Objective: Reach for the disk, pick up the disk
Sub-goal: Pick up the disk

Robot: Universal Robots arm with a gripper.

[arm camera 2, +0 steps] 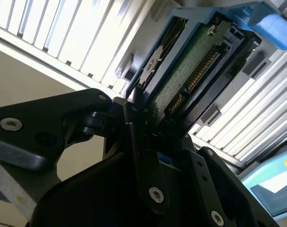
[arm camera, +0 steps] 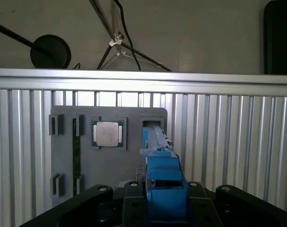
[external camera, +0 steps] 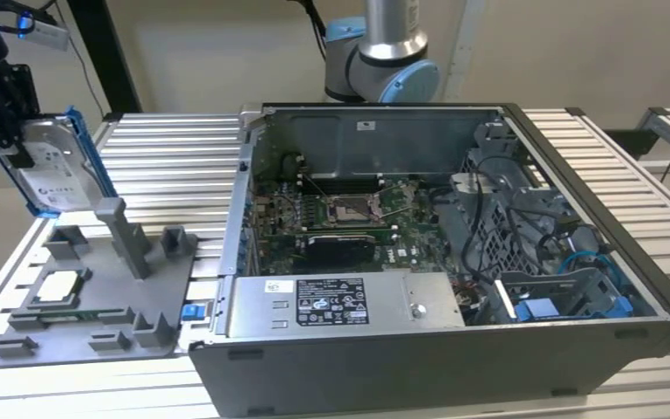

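The disk (external camera: 58, 175), silver with a white label and blue side rails, hangs on edge above the grey fixture tray (external camera: 102, 336) at the exterior view's left. My gripper (external camera: 18, 140) is shut on its upper end, and the disk is clear of the tray. In the second wrist view the black fingers (arm camera 2: 142, 142) clamp the disk (arm camera 2: 190, 71), whose green circuit board and blue rail face the camera. In the first wrist view the disk's blue rail (arm camera: 161, 165) runs out from the gripper (arm camera: 163, 194) over the tray (arm camera: 134, 165).
A small square silver chip (external camera: 58, 286) (arm camera: 108, 133) lies in the tray beside an upright grey post (external camera: 122, 236). An open computer case (external camera: 428, 262) fills the middle of the slatted metal table (external camera: 172, 148). The arm's base (external camera: 382, 61) stands behind the case.
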